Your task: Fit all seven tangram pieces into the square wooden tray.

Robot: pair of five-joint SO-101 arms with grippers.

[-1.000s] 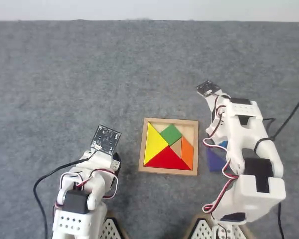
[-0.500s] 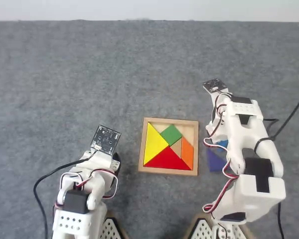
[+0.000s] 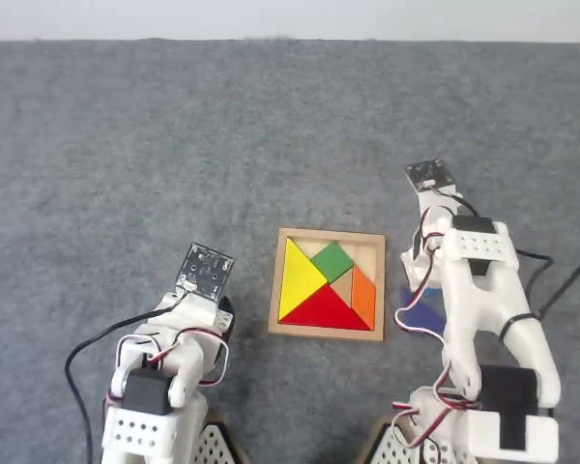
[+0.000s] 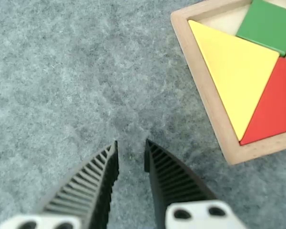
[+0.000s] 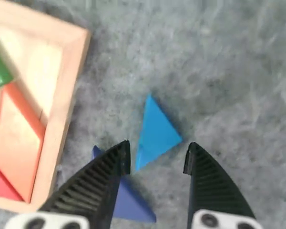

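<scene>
The square wooden tray [image 3: 330, 236] lies at the middle of the table with a yellow triangle [image 3: 300, 278], a green square [image 3: 333, 261], a red triangle [image 3: 327, 309] and an orange piece [image 3: 363, 295] in it; bare wood shows along its far side. My right gripper [image 5: 157, 151] is open, its fingers on either side of a light blue triangle [image 5: 155, 133] on the mat beside the tray [image 5: 71, 81]. A dark blue piece [image 5: 128, 202] lies just under one finger and shows beside the right arm [image 3: 474, 256] as the dark blue piece [image 3: 420, 315]. My left gripper [image 4: 130, 144] hovers over bare mat near the tray's corner [image 4: 200, 90], fingers slightly apart, holding nothing.
Grey felt mat [image 3: 174, 145] covers the table, with wide free room beyond and to the left of the tray. The left arm [image 3: 179, 348] sits at the near left. Cables trail from both arm bases.
The right arm has swung to the right, away from the tray, and now covers the light blue triangle in the high view. The left arm has kept still.
</scene>
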